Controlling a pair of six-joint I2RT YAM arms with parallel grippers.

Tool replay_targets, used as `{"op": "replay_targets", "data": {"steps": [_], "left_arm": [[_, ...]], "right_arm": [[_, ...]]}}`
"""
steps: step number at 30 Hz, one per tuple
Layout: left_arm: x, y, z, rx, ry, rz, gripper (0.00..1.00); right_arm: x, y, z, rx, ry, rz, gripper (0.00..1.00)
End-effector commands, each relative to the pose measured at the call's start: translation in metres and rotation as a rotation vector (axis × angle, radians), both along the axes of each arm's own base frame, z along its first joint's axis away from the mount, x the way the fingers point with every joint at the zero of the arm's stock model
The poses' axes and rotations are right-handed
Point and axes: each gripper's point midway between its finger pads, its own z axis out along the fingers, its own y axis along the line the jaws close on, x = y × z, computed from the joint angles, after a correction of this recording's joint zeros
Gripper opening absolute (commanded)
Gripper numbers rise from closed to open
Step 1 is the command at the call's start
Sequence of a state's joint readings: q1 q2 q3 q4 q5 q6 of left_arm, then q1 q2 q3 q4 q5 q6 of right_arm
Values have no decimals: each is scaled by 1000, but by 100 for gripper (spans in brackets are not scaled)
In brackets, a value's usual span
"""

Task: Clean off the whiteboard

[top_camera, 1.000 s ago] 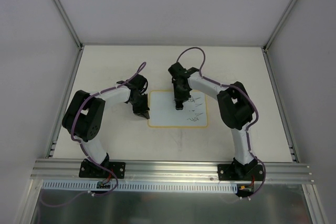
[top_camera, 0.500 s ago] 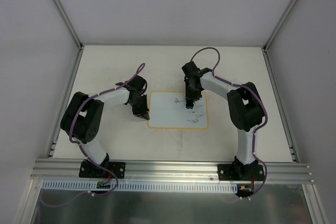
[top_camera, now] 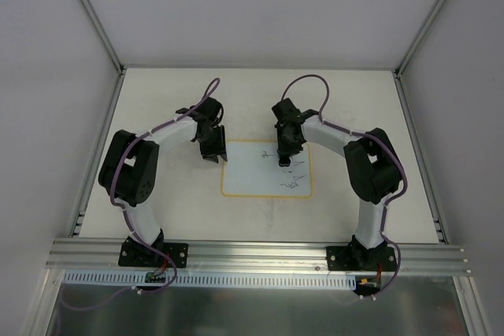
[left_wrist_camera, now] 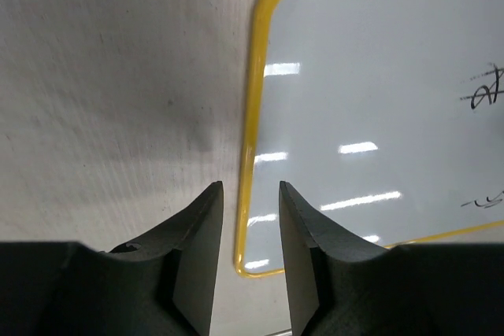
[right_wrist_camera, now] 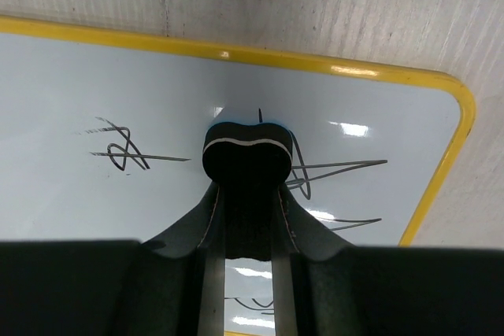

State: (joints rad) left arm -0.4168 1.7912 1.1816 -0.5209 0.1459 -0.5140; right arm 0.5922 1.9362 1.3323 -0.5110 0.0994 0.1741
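Whiteboard (top_camera: 266, 167) lies flat in the middle of the table (top_camera: 354, 100), yellow rim all round, with an arm on either side. The right gripper (right_wrist_camera: 248, 222) is clamped tight on a dark eraser (right_wrist_camera: 248, 149), whose end is down on the far right part of the board among the scribbles (right_wrist_camera: 126, 149). More marks run down the right side, and the left half is plain white. The left gripper (left_wrist_camera: 250, 190) hangs over the board's left rim. Its jaws are a narrow gap apart with nothing held between them; I cannot tell whether they touch the board.
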Motion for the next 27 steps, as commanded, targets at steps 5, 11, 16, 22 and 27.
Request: {"op": "replay_targets", "data": {"steps": [5, 11, 16, 22, 27], "left_arm": [[17, 10, -20, 79, 21, -18, 33], [8, 10, -31, 81, 61, -27, 20], [-13, 15, -38, 84, 107, -20, 0], [-37, 24, -40, 101, 130, -14, 0], [-46, 28, -39, 113, 132, -10, 0]], "right_arm": [[-54, -21, -31, -123, 168, 61, 0], [-56, -12, -24, -109, 151, 85, 0], [-54, 6, -8, -88, 120, 131, 0], [-36, 47, 17, -84, 73, 164, 0], [-31, 85, 10, -91, 88, 204, 0]]}}
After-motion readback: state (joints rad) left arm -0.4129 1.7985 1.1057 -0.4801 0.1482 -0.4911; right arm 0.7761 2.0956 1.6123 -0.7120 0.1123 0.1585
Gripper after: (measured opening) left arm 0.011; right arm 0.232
